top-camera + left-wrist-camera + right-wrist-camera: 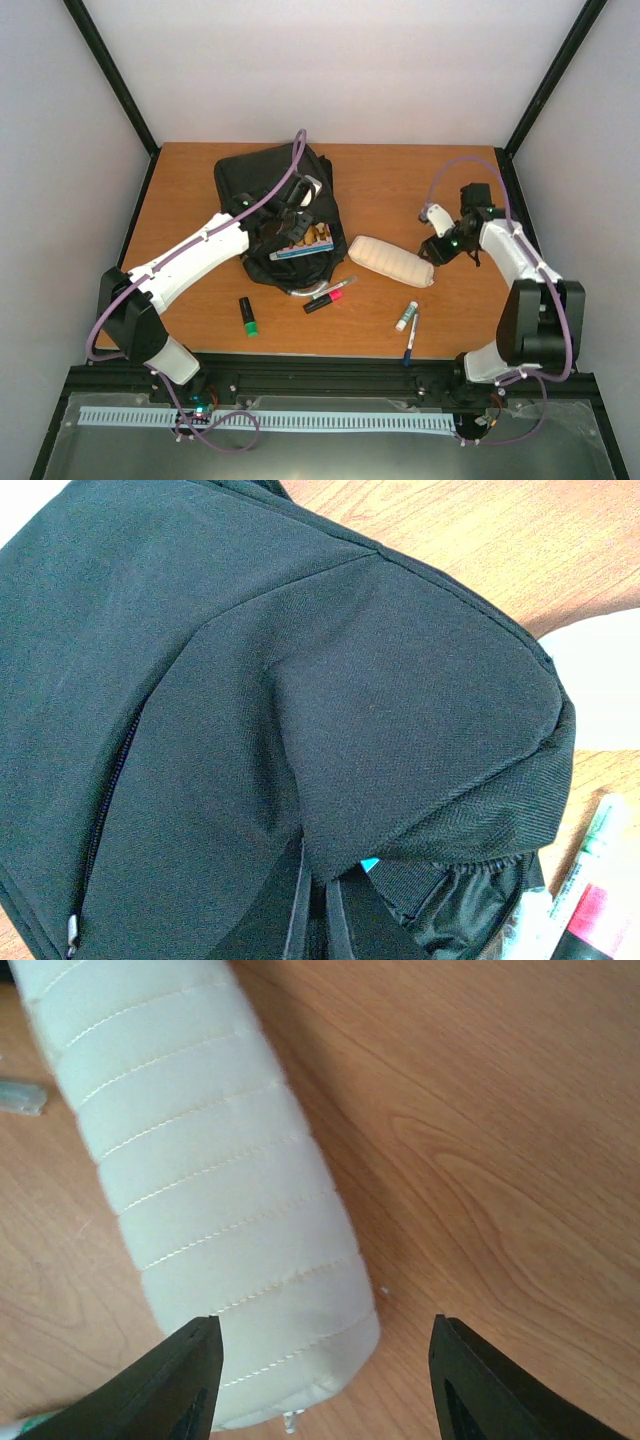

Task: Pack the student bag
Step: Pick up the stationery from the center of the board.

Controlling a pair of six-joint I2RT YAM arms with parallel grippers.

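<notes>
Two end effectors are sharing the work at this point. The left end effector (pixel 290 205) is sitting closed at the mouth of the student bag (pixel 250 180). Its fingers are showing at the bottom of its own wrist view, and the black fabric is tenting up toward that camera, which suggests it is pinching the flap to prop the opening up. The bag is lying at the back left of the desk (pixel 400 190), with a book (pixel 302 243) poking out of its mouth. The right end effector (pixel 322 1328) is standing open and empty, and the end of the white pencil pouch (pixel 215 1210) is lying between its fingers (pixel 190 1385), closer to one of them, on the wood just right of the bag. Judging by this, picking up the pouch is the step in hand. For the next move, the right arm is probably needing to lower, close across the pouch's soft width, then lift it and carry it left into the propped mouth. Loose markers (pixel 325 298) are lying nearer the front edge.
</notes>
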